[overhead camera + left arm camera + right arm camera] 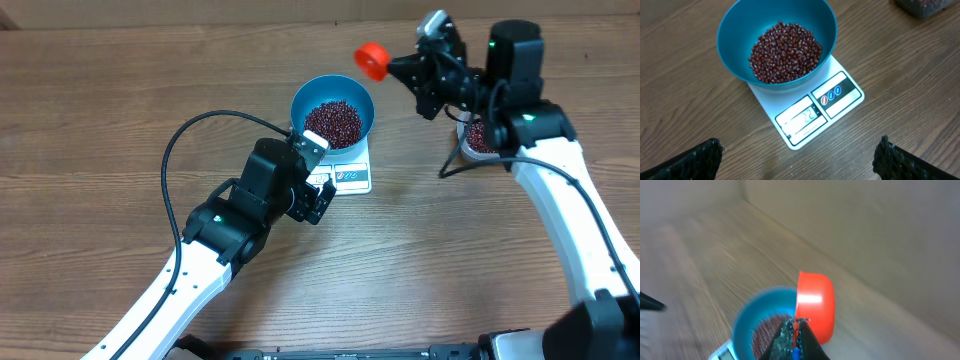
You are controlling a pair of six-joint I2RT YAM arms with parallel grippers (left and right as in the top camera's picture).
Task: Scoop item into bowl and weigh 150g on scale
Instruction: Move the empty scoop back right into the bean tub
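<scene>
The blue bowl stands on the white scale and holds a heap of dark red beans. My left gripper hovers just in front of the scale's display edge, open wide with nothing between its fingers. Up and to the right of the bowl, my right gripper is shut on the handle of an orange-red scoop, lifted and tipped on its side. In the right wrist view the bowl shows blurred behind the scoop.
A clear tub of beans sits to the right of the scale, partly hidden under my right arm. A black cable loops over the wooden table left of my left arm.
</scene>
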